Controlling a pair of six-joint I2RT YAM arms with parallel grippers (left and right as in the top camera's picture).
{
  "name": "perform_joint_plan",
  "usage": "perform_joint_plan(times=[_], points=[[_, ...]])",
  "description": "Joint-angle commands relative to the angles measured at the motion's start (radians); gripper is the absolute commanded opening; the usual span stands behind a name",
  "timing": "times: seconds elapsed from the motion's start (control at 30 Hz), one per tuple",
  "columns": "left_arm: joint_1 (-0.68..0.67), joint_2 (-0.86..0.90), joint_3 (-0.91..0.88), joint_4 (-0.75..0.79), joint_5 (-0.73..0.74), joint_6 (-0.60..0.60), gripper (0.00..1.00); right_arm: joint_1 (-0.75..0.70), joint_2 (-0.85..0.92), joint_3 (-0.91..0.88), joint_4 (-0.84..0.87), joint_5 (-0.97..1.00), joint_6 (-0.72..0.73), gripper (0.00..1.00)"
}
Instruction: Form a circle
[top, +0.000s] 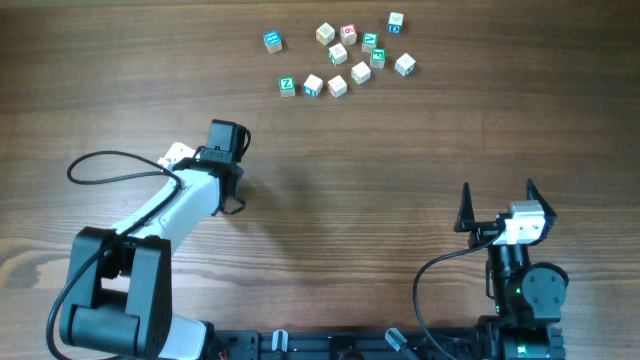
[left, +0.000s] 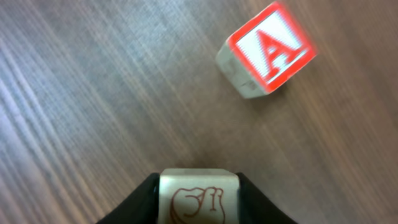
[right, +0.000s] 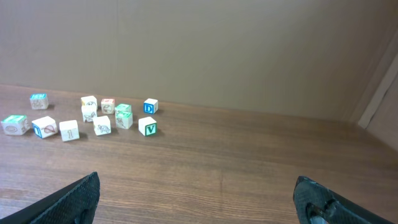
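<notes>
I see the wood surface (top: 420, 140) with my right hand (top: 498, 192) raised by its base, fingers wide apart. At left-centre my left hand (left: 198, 183) brackets a red-printed cube (left: 199, 202); I cannot tell whether it's clamped. The red A cube (left: 267, 53) lies just beyond, apart. The mixed cubes (top: 340, 55) lie scattered at the far side.

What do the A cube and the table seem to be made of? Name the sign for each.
A cube: probably pale wood, going by its matte, plain sides and softly rounded edges; the top face is printed red. Table: wood or wood-look laminate, going by the streaky brown grain; the pictures do not settle which.
</notes>
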Motion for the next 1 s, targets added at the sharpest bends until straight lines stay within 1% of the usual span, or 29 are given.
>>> perform_joint_plan(times=[0.0,0.03,0.07,0.1,0.13,0.2,0.23,0.27,0.3,0.4,0.43,0.5,0.53,0.6,0.67,0.7,0.73,0.77,0.8,0.87,0.97], points=[[0.005,-0.004,-0.006,-0.064,0.015,-0.014,0.55,-0.005,-0.004,-0.001,0.002,-0.013,-0.009,1.0],[0.005,-0.004,-0.006,-0.082,0.005,-0.014,0.74,-0.005,-0.004,-0.001,0.002,-0.013,-0.009,1.0],[0.005,-0.004,-0.006,-0.096,0.004,-0.014,0.91,-0.005,-0.004,-0.001,0.002,-0.013,-0.009,1.0],[0.005,-0.004,-0.006,-0.101,0.004,-0.014,0.98,-0.005,-0.004,-0.001,0.002,-0.013,-0.009,1.0],[0.005,-0.004,-0.005,-0.101,0.005,-0.014,1.0,-0.005,-0.004,-0.001,0.002,-0.013,-0.009,1.0],[0.005,-0.005,-0.005,-0.101,0.005,-0.011,1.0,-0.005,-0.004,-0.001,0.002,-0.013,-0.009,1.0],[0.005,-0.005,-0.005,-0.1,0.005,-0.002,0.91,-0.005,-0.004,-0.001,0.002,-0.013,-0.009,1.0],[0.005,-0.005,-0.005,-0.098,0.005,0.018,0.78,-0.005,-0.004,-0.001,0.002,-0.013,-0.008,1.0],[0.005,-0.005,-0.005,-0.098,0.005,0.041,0.68,-0.005,-0.004,-0.001,0.002,-0.013,-0.009,0.99],[0.005,-0.005,-0.005,-0.098,0.005,0.089,0.54,-0.005,-0.004,-0.001,0.002,-0.013,-0.008,1.0],[0.005,-0.006,-0.005,-0.103,0.004,0.092,0.51,-0.005,-0.004,-0.001,0.002,-0.013,-0.009,1.0],[0.005,-0.009,-0.005,-0.123,-0.014,0.099,0.51,-0.005,-0.004,-0.001,0.002,-0.013,-0.009,1.0],[0.005,-0.012,-0.005,-0.157,-0.06,0.121,0.5,-0.005,-0.004,-0.001,0.002,-0.013,-0.009,1.0],[0.005,-0.013,-0.005,-0.222,-0.141,0.12,0.49,-0.005,-0.004,-0.001,0.002,-0.013,-0.009,1.0],[0.005,-0.013,-0.005,-0.225,-0.169,0.119,0.54,-0.005,-0.004,-0.001,0.002,-0.013,-0.008,1.0],[0.007,-0.013,-0.005,-0.208,-0.164,0.115,0.6,-0.005,-0.004,-0.001,0.002,-0.013,-0.008,1.0],[0.008,-0.013,-0.005,-0.192,-0.153,0.115,0.71,-0.005,-0.004,-0.001,0.002,-0.013,-0.008,1.0],[0.008,-0.013,-0.005,-0.175,-0.13,0.117,0.92,-0.005,-0.004,-0.001,0.002,-0.013,-0.009,1.0],[0.008,-0.014,-0.005,-0.167,-0.087,0.117,1.0,-0.005,-0.004,-0.001,0.002,-0.013,-0.009,1.0],[0.008,-0.014,-0.004,-0.147,0.014,0.117,1.0,-0.005,-0.004,-0.001,0.002,-0.013,-0.008,1.0],[0.008,-0.027,-0.001,-0.143,0.255,0.117,1.0,-0.005,-0.004,-0.001,0.002,-0.013,-0.008,1.0]])
